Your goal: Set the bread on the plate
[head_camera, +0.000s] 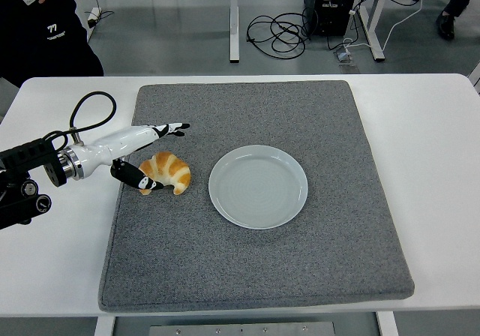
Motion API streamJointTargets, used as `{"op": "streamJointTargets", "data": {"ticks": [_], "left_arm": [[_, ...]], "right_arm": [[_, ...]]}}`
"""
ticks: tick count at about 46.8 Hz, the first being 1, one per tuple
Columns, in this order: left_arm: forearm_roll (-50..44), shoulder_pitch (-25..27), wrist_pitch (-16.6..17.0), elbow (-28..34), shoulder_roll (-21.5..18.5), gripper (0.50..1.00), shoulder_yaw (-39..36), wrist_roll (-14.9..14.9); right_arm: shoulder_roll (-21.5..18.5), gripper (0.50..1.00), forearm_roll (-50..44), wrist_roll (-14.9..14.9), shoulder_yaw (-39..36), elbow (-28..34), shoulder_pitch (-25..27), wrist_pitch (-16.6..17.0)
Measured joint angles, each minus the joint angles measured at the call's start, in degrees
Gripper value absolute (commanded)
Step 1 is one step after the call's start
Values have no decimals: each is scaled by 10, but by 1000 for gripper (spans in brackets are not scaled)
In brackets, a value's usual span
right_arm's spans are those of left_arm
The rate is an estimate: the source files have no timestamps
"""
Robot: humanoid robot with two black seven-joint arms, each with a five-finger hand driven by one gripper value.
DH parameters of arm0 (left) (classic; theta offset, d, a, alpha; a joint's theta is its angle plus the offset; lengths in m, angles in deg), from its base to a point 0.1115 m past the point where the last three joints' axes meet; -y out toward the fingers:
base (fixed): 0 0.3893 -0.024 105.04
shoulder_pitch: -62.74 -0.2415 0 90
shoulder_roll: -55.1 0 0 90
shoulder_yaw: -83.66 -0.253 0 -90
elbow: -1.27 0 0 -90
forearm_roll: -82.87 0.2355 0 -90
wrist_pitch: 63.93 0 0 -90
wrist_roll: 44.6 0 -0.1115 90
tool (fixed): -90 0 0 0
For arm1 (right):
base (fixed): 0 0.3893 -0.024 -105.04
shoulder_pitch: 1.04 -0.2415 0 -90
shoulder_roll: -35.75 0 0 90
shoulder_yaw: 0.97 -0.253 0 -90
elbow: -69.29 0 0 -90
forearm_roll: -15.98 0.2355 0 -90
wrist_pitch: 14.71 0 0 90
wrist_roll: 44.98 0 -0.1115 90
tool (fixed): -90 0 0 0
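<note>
Left hand (pixel 150 156): at the bread's left end, fingers spread, thumb low against the bread (pixel 166 173), other fingers stretched above it; no grip closed. Bread: on the grey mat (pixel 255 276), just left of the plate (pixel 258 186), apart from it. Plate: bare. Progress: approach made; grasp, lift, carry and set-down all remain. Right hand: out of view.

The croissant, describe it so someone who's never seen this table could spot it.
On the grey felt mat covering the white table, look left of the round pale-blue plate. The golden-brown curved croissant lies there, the only food, at the left robot hand.
</note>
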Motion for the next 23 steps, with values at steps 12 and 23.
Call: {"op": "streamJointTargets", "data": {"ticks": [12, 23], "left_arm": [[-1, -16, 8, -19, 19, 937, 0, 7], [-1, -28, 16, -35, 34, 896, 4, 15]], "right_arm": [[0, 1000, 0, 0, 0, 0, 0, 0], [0, 1000, 0, 0, 0, 0, 0, 0]]}}
